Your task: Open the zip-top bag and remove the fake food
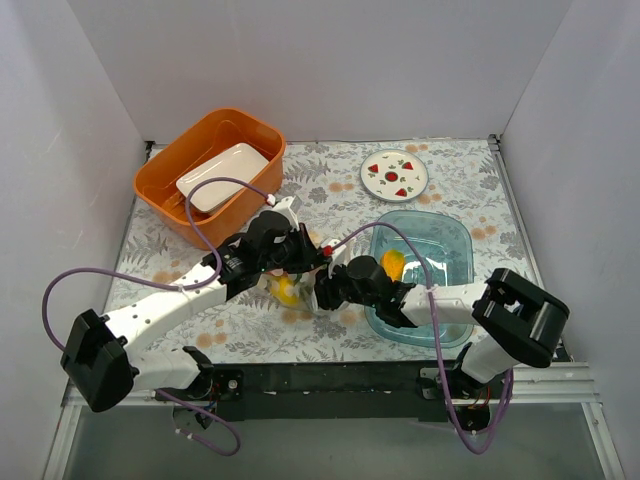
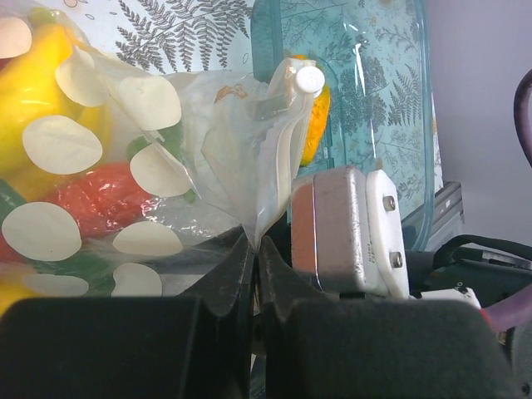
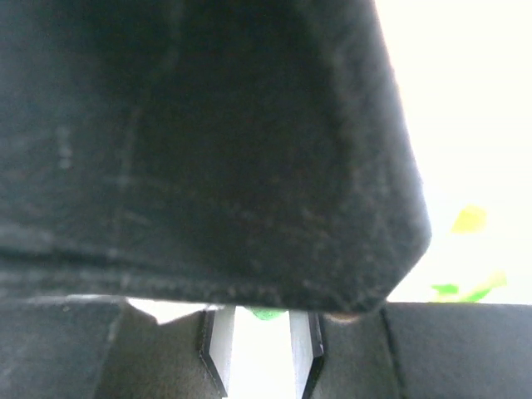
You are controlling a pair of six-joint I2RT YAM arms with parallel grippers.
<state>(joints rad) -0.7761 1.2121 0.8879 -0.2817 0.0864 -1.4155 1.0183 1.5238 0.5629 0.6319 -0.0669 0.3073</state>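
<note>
The zip-top bag (image 1: 293, 292) lies on the fern-patterned tabletop (image 1: 330, 190) near the front middle, between the 2 arms and just left of the blue tray (image 1: 450, 240). The left hand (image 1: 300, 262) reaches in from the left. Its wrist view shows its 2 dark fingers (image 2: 226, 278) pressed together, pinching a fold of the bag's clear, white-dotted plastic. Fake food shows through the plastic: a yellow piece (image 2: 33, 75), a red piece (image 2: 96, 199) and some green bits. The bag's white zip slider (image 2: 306, 79) stands at the top of the crumpled edge.

The right hand (image 1: 327, 290) comes in from the right and meets the bag. 1 of its grey pads (image 2: 332, 229) sits just beside the pinched fold. Its own wrist view is mostly blocked by a dark shape. A narrow gap shows between its fingers, but I cannot tell whether they grip anything.

An orange piece (image 1: 393, 263) lies in the blue tray. At the far left an orange bin (image 1: 165, 175) holds a white dish (image 1: 228, 175), and a round strawberry-printed plate (image 1: 394, 175) lies at the back, just right of centre.
</note>
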